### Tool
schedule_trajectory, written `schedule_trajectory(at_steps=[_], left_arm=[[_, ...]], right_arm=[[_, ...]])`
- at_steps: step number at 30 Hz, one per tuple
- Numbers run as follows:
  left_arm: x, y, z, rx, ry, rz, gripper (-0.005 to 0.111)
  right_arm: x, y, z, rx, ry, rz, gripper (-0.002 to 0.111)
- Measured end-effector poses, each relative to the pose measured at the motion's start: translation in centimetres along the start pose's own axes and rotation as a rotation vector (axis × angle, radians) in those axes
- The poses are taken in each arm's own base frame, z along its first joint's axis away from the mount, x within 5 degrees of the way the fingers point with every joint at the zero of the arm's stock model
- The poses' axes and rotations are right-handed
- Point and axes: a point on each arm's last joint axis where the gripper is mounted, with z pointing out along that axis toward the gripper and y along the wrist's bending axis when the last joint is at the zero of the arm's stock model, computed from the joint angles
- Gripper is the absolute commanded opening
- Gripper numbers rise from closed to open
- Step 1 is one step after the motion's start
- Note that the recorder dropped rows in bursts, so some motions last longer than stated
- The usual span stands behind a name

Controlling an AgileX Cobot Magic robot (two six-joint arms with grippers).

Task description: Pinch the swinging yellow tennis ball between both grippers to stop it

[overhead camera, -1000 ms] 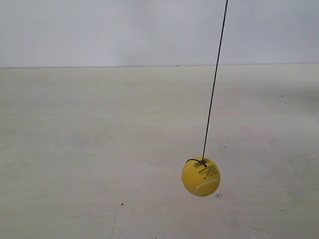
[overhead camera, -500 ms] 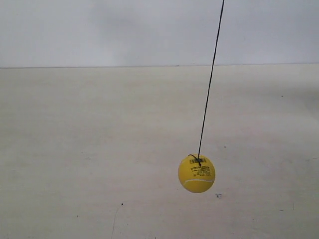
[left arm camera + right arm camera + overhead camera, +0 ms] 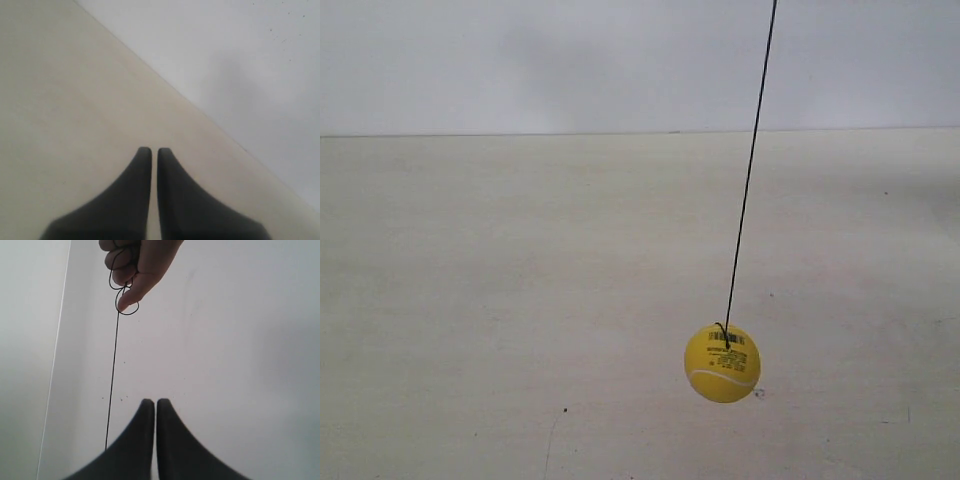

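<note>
The yellow tennis ball (image 3: pixel 722 363) hangs above the pale table on a thin black string (image 3: pixel 748 180), low and right of centre in the exterior view. Neither arm shows in that view. In the left wrist view my left gripper (image 3: pixel 154 150) is shut, black jaws nearly touching, with only table and wall beyond it. My right gripper (image 3: pixel 154 401) is shut too, nothing between its jaws. The string (image 3: pixel 113 375) runs past it up to a hand (image 3: pixel 135 262) that holds its looped end. The ball is out of both wrist views.
The pale table (image 3: pixel 520 300) fills most of the exterior view and ends at a light grey wall (image 3: pixel 520 60). A small dark speck (image 3: pixel 565 409) marks the table near the front. The table's edge against the wall (image 3: pixel 210 122) crosses the left wrist view.
The ball swung a little to the view's left and up half a second ago, and has now come back right and slightly lower. No gripper has entered the exterior view.
</note>
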Motion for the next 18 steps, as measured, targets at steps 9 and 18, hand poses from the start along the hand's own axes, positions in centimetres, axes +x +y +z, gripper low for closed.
schedule_trajectory(at_steps=[9, 18], left_arm=[[0.06, 0.07, 0.0, -0.006, 0.008, 0.345, 0.005], [0.05, 0.07, 0.0, -0.006, 0.008, 0.683, 0.005]], right_arm=[[0.01, -0.01, 0.0, 0.001, 0.002, 0.0, 0.0], [0.01, -0.01, 0.0, 0.001, 0.002, 0.0, 0.0]])
